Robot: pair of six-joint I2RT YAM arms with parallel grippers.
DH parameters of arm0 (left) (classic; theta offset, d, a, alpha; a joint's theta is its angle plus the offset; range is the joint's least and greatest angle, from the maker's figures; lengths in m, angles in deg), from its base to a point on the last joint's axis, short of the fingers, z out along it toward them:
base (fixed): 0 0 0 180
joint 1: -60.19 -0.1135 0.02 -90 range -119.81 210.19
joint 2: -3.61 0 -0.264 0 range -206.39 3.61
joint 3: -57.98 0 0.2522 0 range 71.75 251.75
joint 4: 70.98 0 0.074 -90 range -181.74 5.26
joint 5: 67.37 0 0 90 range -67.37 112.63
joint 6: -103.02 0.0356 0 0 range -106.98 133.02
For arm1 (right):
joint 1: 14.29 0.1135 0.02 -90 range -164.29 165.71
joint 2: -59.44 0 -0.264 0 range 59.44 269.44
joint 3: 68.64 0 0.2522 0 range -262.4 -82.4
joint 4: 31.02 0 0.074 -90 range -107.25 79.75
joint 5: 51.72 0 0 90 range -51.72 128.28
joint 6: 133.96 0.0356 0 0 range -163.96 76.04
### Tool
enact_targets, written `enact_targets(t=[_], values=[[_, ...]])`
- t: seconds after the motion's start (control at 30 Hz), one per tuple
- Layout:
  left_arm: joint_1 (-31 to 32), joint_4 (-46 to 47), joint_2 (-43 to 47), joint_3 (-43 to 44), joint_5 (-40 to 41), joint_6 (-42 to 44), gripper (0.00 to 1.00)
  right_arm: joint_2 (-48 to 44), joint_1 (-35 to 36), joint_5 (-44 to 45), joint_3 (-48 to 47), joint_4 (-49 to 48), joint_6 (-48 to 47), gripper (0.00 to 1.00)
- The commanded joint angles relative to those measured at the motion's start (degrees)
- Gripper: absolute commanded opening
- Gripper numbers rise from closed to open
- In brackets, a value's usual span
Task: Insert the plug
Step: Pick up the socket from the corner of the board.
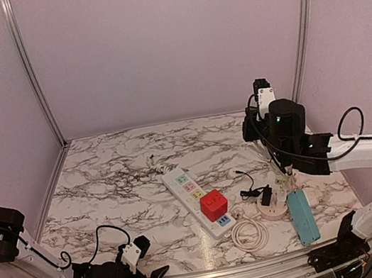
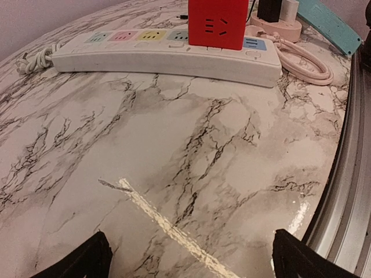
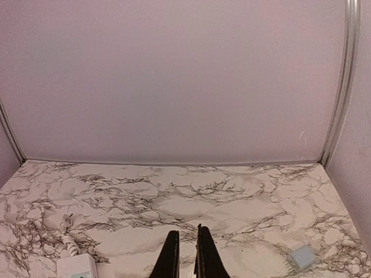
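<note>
Plain pale walls with metal corner posts enclose a marble-patterned tabletop.

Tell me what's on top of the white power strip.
A red cube adapter sits on the power strip near one end. The other coloured sockets are bare; the part under it is hidden.

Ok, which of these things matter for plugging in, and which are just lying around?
Job, likely: white power strip, black plug.
Lying about: red cube on the strip, teal strip, coiled pink cable.
</note>
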Motion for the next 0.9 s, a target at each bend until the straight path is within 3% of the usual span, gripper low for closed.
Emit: enact_targets(t=[0.0,0.17,0.3,0.43,0.57,0.7,0.8,0.87], values=[[0.4,1.1,-0.3,0.8,0.8,0.8,0.99,1.7,4.8,2.6,-8.5,-7.0,-8.1,0.00],[0.4,1.2,-0.3,0.7,1.0,0.9,0.99,5.5,7.2,6.3,-14.9,-4.5,-12.4,0.00],[0.4,1.0,0.0,0.6,0.7,0.8,0.99,5.0,12.7,7.0,-10.5,-16.3,-21.0,0.00],[0.3,0.9,0.2,0.5,0.8,0.9,0.99,4.5,16.1,9.3,-8.6,-21.4,-24.9,0.00],[0.4,1.0,0.1,0.4,0.8,0.8,0.99,1.3,17.4,4.2,-5.4,-27.4,-26.7,0.00],[0.4,0.7,-0.1,0.8,0.5,0.9,0.99,3.4,16.2,13.5,-7.5,-24.2,-26.1,0.00],[0.4,0.8,-0.3,0.9,0.5,0.9,0.99,9.7,11.8,15.2,-13.6,-7.2,-17.5,0.01],[0.4,0.6,-0.1,0.9,0.5,0.9,0.99,13.3,9.7,14.2,-13.6,-2.2,-13.0,0.01]])
